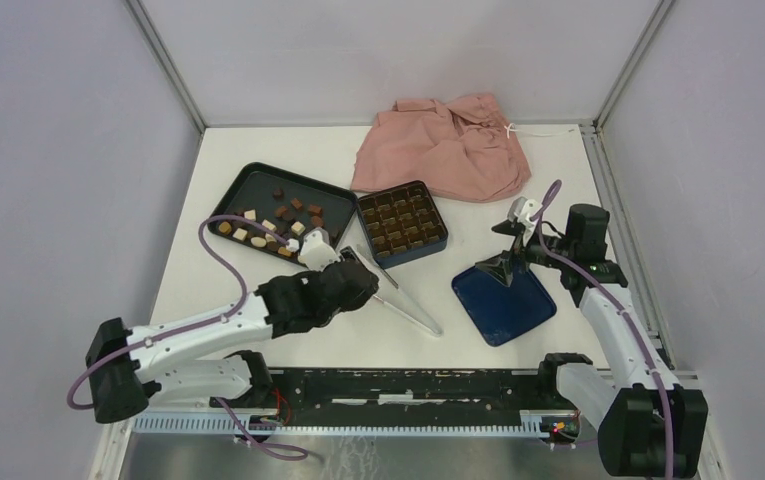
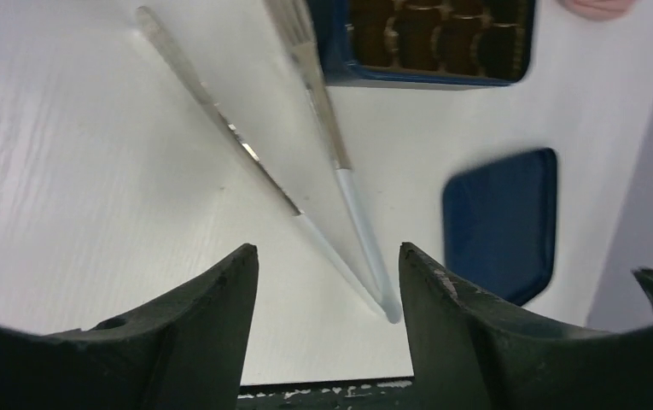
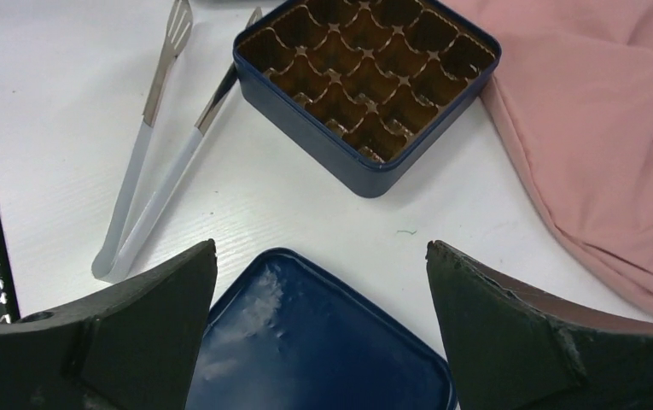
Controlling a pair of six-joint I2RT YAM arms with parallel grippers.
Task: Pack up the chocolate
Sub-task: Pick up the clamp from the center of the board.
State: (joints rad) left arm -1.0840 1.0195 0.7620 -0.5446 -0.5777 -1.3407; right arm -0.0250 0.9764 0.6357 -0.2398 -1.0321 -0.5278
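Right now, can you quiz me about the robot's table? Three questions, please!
1. True or false: the blue box is full of chocolates.
2. Where do the chocolates lie? A black tray, B blue lid, C pink cloth.
3. Which claw hovers over the tongs?
Key: 1 false; 2 A; 3 the left claw.

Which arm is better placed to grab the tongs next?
Left. The left tool is open with the tongs' joined end lying between its fingers. The right tool hangs open over the blue lid, with the tongs off to its side.
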